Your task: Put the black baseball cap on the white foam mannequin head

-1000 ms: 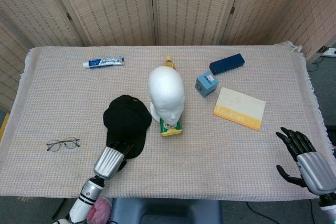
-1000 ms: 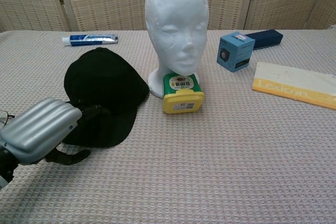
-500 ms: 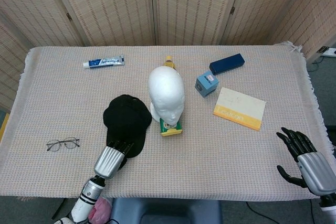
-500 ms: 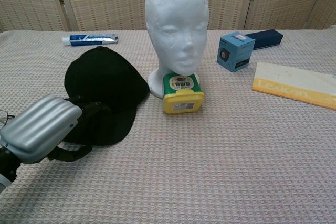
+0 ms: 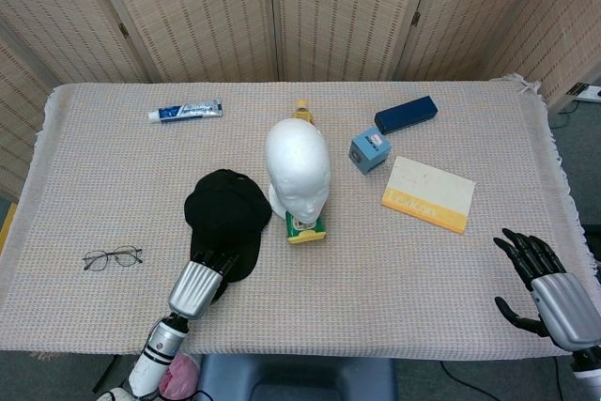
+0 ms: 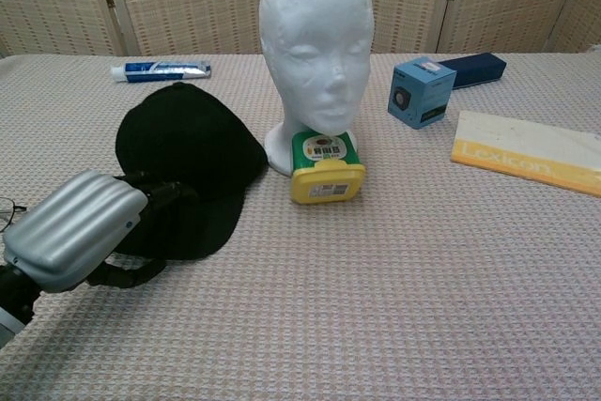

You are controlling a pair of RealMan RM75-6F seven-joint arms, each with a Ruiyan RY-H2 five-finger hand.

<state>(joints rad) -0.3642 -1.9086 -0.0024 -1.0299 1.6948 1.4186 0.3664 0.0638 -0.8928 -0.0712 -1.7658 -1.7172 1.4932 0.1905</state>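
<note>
Chest view: left hand [image 6: 80, 229] rests its fingers on the near brim of the black baseball cap [image 6: 185, 152], thumb beneath, pinching it. Cap lies left of the white foam mannequin head [image 6: 316, 39]. Right hand [image 5: 549, 290] is spread, holding nothing.

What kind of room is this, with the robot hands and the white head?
Probably a robot test room, not a home. A table under a woven cloth stands before folding screens, and mismatched props lie on it: a foam mannequin head, toothpaste, glasses.

Left hand [image 6: 80, 229] and cap [image 6: 183, 166] almost unmoved
</note>
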